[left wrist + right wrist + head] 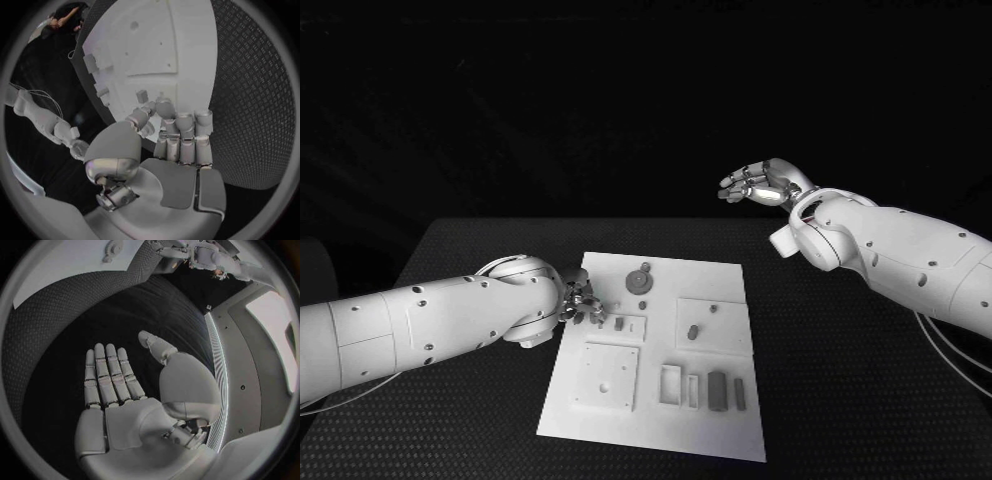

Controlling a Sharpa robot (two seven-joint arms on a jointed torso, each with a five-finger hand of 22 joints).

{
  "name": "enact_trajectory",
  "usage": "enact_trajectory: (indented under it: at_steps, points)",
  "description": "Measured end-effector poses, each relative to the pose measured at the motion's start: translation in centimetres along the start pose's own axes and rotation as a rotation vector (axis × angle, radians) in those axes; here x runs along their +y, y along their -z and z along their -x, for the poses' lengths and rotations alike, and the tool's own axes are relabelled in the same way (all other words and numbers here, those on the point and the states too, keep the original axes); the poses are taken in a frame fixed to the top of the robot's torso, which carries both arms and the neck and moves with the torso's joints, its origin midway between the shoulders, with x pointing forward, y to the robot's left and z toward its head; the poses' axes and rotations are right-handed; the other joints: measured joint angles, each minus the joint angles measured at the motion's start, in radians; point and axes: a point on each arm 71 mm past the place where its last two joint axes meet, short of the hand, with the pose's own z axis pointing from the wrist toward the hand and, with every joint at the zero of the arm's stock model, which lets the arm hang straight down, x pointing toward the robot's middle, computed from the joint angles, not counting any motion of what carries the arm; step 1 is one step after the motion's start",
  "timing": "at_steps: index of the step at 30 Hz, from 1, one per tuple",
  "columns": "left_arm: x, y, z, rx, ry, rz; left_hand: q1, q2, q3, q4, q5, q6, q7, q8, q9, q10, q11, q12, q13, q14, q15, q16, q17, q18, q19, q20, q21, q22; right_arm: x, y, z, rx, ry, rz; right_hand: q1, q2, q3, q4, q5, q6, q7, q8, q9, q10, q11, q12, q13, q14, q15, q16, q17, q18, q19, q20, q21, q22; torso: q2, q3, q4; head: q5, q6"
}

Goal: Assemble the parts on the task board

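The white task board (661,415) lies in the middle of the table with small grey parts on it. A round part (640,282) sits near its far edge, a short part (619,323) close to my left hand, and several upright parts (717,390) in a row near the front. My left hand (581,305) is low at the board's left edge. Its fingers (184,127) reach onto the board (150,45) just short of a small part (142,95), with nothing seen in the hand. My right hand (764,183) is raised well behind the board's right side, its palm (134,410) flat and bare.
A raised square plate (607,376) takes up the board's front left corner, and a second plate (711,325) carries two small pieces. Black table (848,380) spreads to the right of the board. The board's corner (75,260) and the round part (112,248) appear in the right wrist view.
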Motion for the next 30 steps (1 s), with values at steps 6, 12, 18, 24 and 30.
enact_trajectory:
  at_steps: [6,12,18,24,30]
  points:
    - [0.05,-0.01,-0.05,0.004,-0.002,0.005,-0.011,-0.002,0.0,0.0,0.005,0.008,0.0,0.0,0.0,0.004,-0.004,0.007,0.002,0.005,-0.002,0.004,0.0,0.0,0.0,0.0,0.006,0.0,0.01,0.0,-0.01,0.0,0.0,0.0,0.0,0.0,0.0,0.0,0.0,0.0,0.0,0.0,0.0,0.0,0.0,0.0,0.0,0.0,0.0,0.0,0.0,0.0,0.0,0.0,0.0,0.0,0.0,0.0,0.0006,0.0,-0.001]
    - [0.08,-0.01,-0.16,0.012,-0.008,0.008,-0.012,-0.003,-0.001,-0.001,0.006,0.011,-0.003,0.005,0.001,0.032,-0.028,0.011,0.004,0.036,-0.029,0.004,0.0,0.0,0.0,0.0,0.006,0.001,-0.02,0.02,0.03,0.0,0.0,0.0,0.0,0.0,0.0,0.0,0.0,0.0,0.0,0.0,0.0,0.0,0.0,-0.004,0.0,0.0,0.0,0.0,-0.001,0.0,0.0,0.0,0.0,0.001,-0.001,0.0001,0.0006,0.0,-0.002]
    - [0.07,0.02,-0.24,0.02,-0.017,0.01,-0.012,-0.003,-0.002,-0.001,0.01,0.011,-0.003,0.01,0.002,0.028,-0.031,0.012,0.004,0.048,-0.041,0.004,0.0,0.016,0.0,0.0,0.006,0.001,-0.03,0.03,0.05,0.0,0.0,-0.001,0.0,0.0,0.0,0.0,0.0,0.0,0.0,0.0,-0.001,0.0,0.0,-0.004,0.0,0.0,0.0,0.0,-0.001,0.0,0.0,0.0,0.0,0.001,-0.001,0.0005,0.0005,0.0,-0.004]
    - [0.07,0.02,-0.3,0.025,-0.026,0.012,-0.012,-0.003,-0.003,0.0,0.01,0.011,-0.003,0.013,0.003,0.028,-0.032,0.012,0.004,0.048,-0.041,0.004,0.0,0.016,0.0,0.0,0.011,0.001,-0.05,0.05,0.08,0.0,0.0,-0.001,0.0,0.0,0.0,0.0,0.0,0.0,0.0,0.0,-0.001,0.0,0.0,-0.004,0.0,0.0,0.0,0.0,-0.001,0.0,0.0,0.0,0.0,0.001,-0.001,0.0004,0.0005,0.0,-0.005]
    - [-0.01,-0.05,-0.33,0.023,-0.032,0.011,-0.012,-0.003,-0.004,-0.001,0.014,0.011,-0.003,0.014,0.015,0.028,-0.032,0.012,0.004,0.05,-0.04,0.004,0.0,0.016,0.0,0.0,0.011,0.0,-0.03,0.06,0.06,0.0,0.0,-0.001,0.0,0.0,0.0,0.0,0.0,0.0,0.0,0.0,-0.001,0.0,0.0,-0.004,0.0,0.0,0.0,0.0,-0.001,0.0,0.0,0.0,0.0,0.002,-0.001,0.0004,0.0004,-0.001,-0.005]
